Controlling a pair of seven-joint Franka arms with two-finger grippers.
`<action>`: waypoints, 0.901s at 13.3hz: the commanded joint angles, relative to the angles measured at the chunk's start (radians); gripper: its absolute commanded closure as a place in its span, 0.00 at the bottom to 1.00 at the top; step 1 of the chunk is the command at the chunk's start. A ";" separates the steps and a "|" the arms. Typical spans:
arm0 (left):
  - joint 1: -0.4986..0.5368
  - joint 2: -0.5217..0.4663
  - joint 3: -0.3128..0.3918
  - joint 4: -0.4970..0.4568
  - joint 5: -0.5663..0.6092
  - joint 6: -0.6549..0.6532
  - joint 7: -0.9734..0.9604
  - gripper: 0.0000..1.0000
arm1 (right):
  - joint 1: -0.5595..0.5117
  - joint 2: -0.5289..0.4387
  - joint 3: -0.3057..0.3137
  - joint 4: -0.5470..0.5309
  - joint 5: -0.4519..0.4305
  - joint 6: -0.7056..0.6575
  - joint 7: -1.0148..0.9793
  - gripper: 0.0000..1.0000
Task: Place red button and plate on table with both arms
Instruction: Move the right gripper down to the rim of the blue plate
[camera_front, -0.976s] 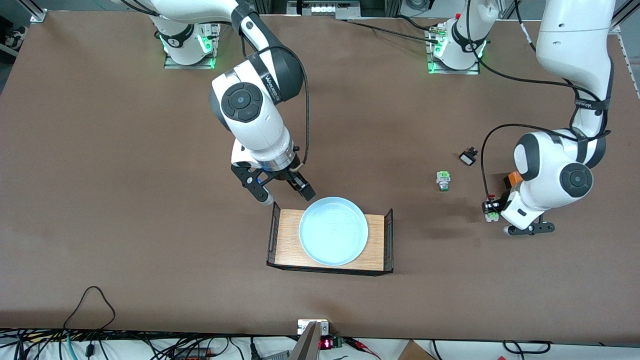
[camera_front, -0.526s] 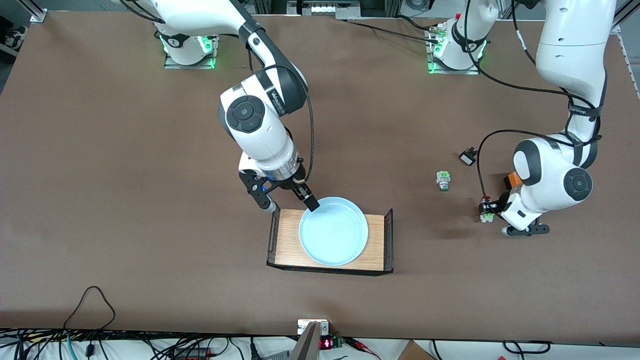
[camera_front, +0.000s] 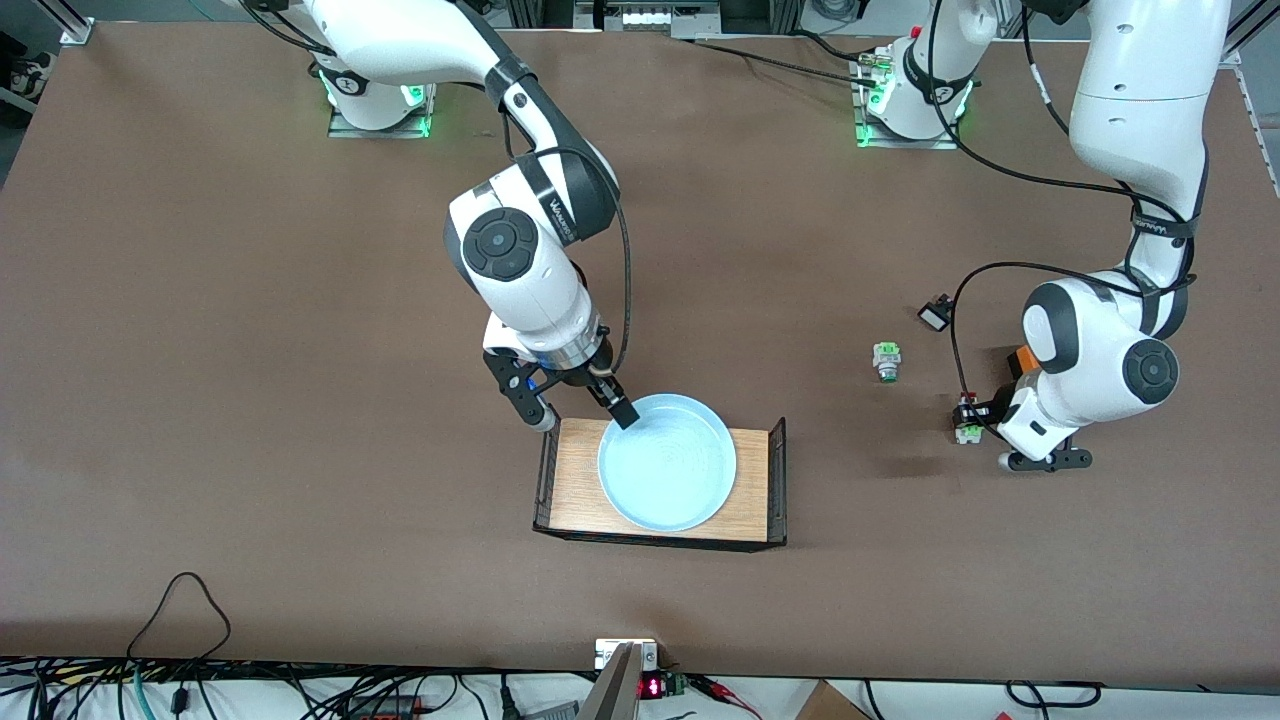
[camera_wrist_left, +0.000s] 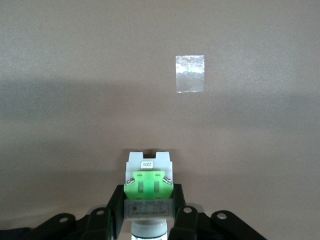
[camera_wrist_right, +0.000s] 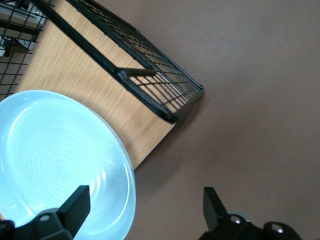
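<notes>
The pale blue plate (camera_front: 667, 462) lies on the wooden tray (camera_front: 578, 480); it also shows in the right wrist view (camera_wrist_right: 55, 155). My right gripper (camera_front: 582, 413) is open and still above the plate's rim on the side toward the robots' bases. One finger (camera_front: 622, 410) is over the plate's inside, the other outside it. In the right wrist view the rim shows between the gripper's open jaws. My left gripper (camera_front: 972, 418) is shut on the red button (camera_front: 965, 430) and holds it low over the table (camera_front: 250, 400). The left wrist view shows the gripper (camera_wrist_left: 148, 197) gripping the button's green block (camera_wrist_left: 148, 182); its red cap is hidden there.
A green-and-silver switch (camera_front: 886, 361), a small black switch (camera_front: 936, 314) and an orange box (camera_front: 1025, 357) lie on the table near the left arm. The tray has black wire ends (camera_wrist_right: 135, 55). A shiny tape patch (camera_wrist_left: 190, 73) is on the table near the held button.
My right gripper has come down toward the plate's rim, still well above it. My left gripper has come down slightly with the button.
</notes>
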 joint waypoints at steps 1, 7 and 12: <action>0.005 0.002 -0.007 0.012 -0.025 -0.003 0.032 0.49 | -0.001 0.027 -0.009 0.025 0.019 0.028 0.003 0.00; -0.004 -0.084 -0.004 0.027 -0.019 -0.071 0.009 0.00 | 0.003 0.041 -0.011 0.008 0.019 0.086 0.001 0.14; -0.010 -0.251 -0.001 0.021 0.050 -0.174 -0.069 0.00 | 0.005 0.039 -0.011 0.008 0.021 0.078 0.006 0.58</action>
